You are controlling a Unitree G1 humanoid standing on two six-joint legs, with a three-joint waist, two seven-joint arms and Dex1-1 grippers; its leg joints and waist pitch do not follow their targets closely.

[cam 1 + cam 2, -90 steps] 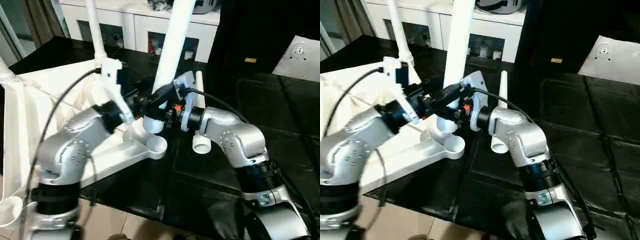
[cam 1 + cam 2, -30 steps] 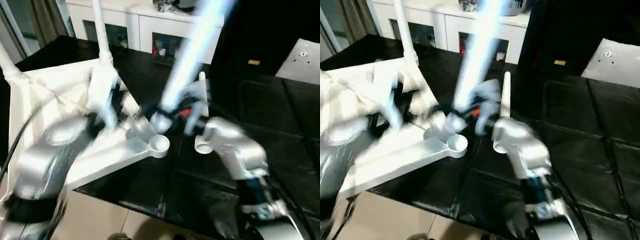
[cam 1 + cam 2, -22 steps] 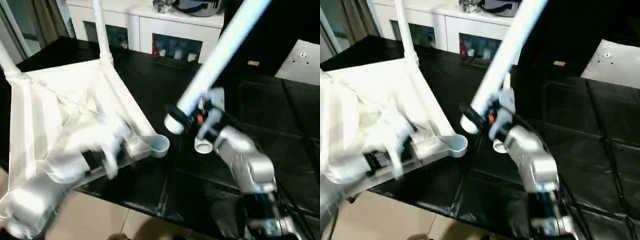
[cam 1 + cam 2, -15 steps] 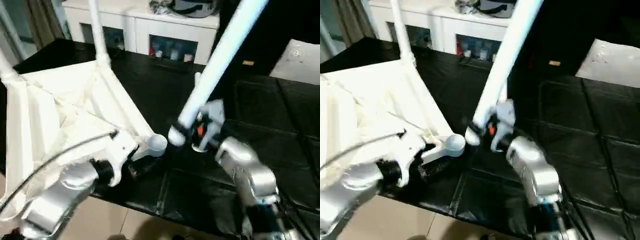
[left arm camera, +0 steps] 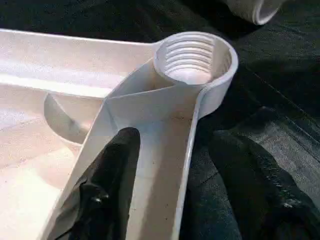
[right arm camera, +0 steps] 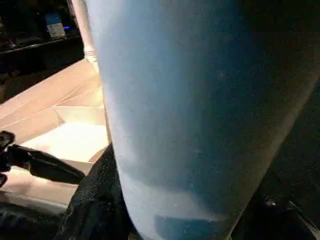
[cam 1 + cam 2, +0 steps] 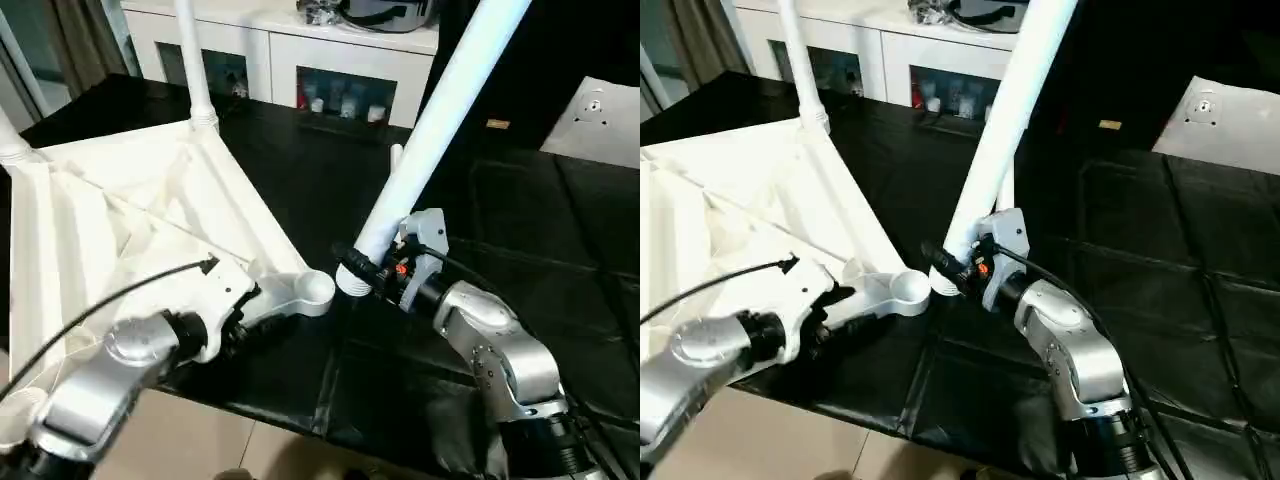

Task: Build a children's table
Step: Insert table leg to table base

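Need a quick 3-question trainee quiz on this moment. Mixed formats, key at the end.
1. True or false: the held leg is already seated in the near corner socket.
2. Which gripper is clamped on that leg? A: left gripper. B: right gripper.
3. How many screwed-in legs already stand upright in the table top?

Key: 1 false, its threaded end hangs beside the socket; 2 B; 3 two.
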